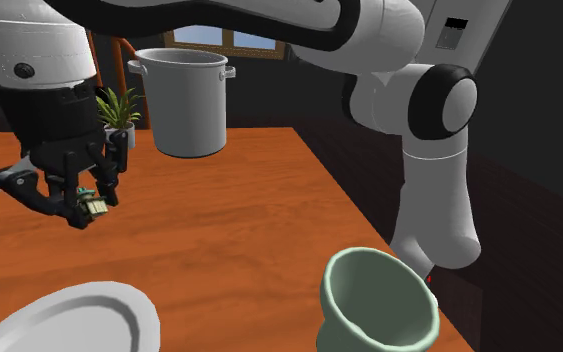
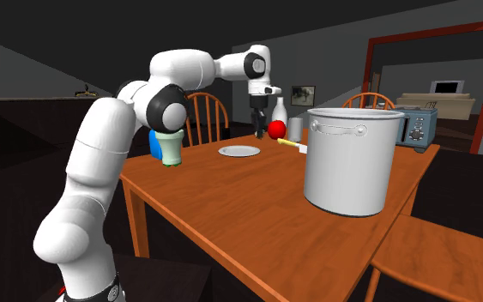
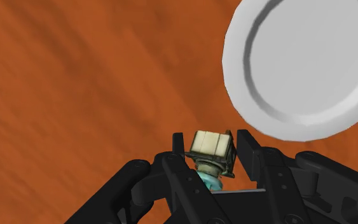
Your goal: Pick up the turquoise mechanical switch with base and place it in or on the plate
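Wrist view: the black fingers [image 3: 243, 145] are clamped on the switch [image 3: 211, 149], its cream base pointing outward and its turquoise stem toward the palm. The switch is held above the orange table [image 3: 75, 83], near the white plate [image 3: 298, 63] and short of its rim.

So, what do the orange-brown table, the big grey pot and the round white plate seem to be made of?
Orange-brown table: wood, streaky grain, slight sheen. Big grey pot: perhaps metal, but drawn plain matte grey, so uncertain. Round white plate: plain white, smooth; ceramic or plastic, cannot tell.
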Robot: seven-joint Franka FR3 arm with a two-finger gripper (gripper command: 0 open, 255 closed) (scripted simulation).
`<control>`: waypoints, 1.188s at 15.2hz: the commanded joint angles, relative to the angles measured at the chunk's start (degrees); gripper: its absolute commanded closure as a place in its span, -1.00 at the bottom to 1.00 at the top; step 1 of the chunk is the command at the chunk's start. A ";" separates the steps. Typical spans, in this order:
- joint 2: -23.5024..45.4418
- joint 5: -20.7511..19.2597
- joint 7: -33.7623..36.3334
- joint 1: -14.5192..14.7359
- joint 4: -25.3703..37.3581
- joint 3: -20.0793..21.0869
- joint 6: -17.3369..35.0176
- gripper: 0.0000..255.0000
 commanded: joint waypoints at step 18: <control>8.44 -5.03 13.16 14.10 5.78 1.19 1.56 1.00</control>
